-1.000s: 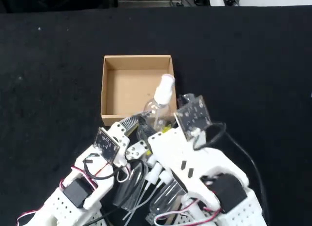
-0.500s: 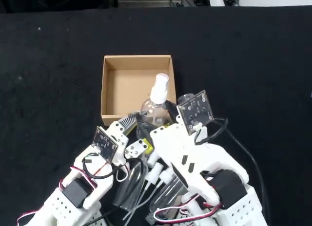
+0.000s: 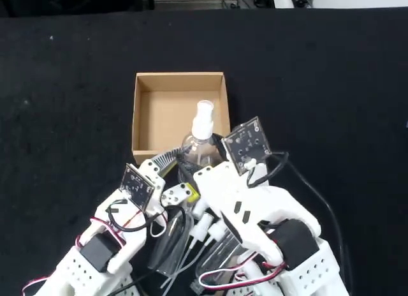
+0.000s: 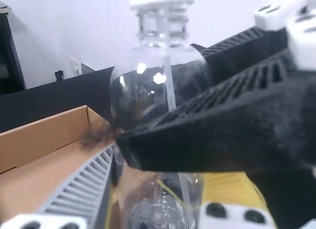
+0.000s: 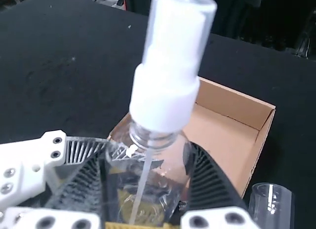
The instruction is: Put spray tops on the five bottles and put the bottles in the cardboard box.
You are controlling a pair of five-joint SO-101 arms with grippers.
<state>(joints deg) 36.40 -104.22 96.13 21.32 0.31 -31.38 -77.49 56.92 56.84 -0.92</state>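
1. Brown open-topped cardboard box (image 3: 167, 114): count 1. It sits on the black surface (image 3: 331, 85), beyond both arms.
2. Clear round plastic bottle (image 3: 201, 147) with a white spray top (image 5: 170, 66) fitted: count 1. It stands upright at the box corner nearest the right arm. A thin dip tube runs down inside it. Its base is hidden, so I cannot tell whether it is inside the box wall or above it.
3. Right pincer (image 5: 150, 160): closed on this bottle, with one black ribbed finger pressed against each side of the body.
4. Left pincer (image 3: 185, 173): right beside the same bottle's lower part. It is about half open, but I cannot tell whether it grips.
5. Clear bottles lying on the surface beneath the two arms: count 2 visible (image 3: 167, 242) (image 3: 217, 258), side by side and partly covered.
6. Loose white spray heads with thin tubes (image 3: 204, 229), lying between those two bottles: about 2, overlapped, so the count is uncertain.
7. Clear open-rimmed plastic cylinder (image 5: 270, 204): count 1, near the box, apart from the held bottle.
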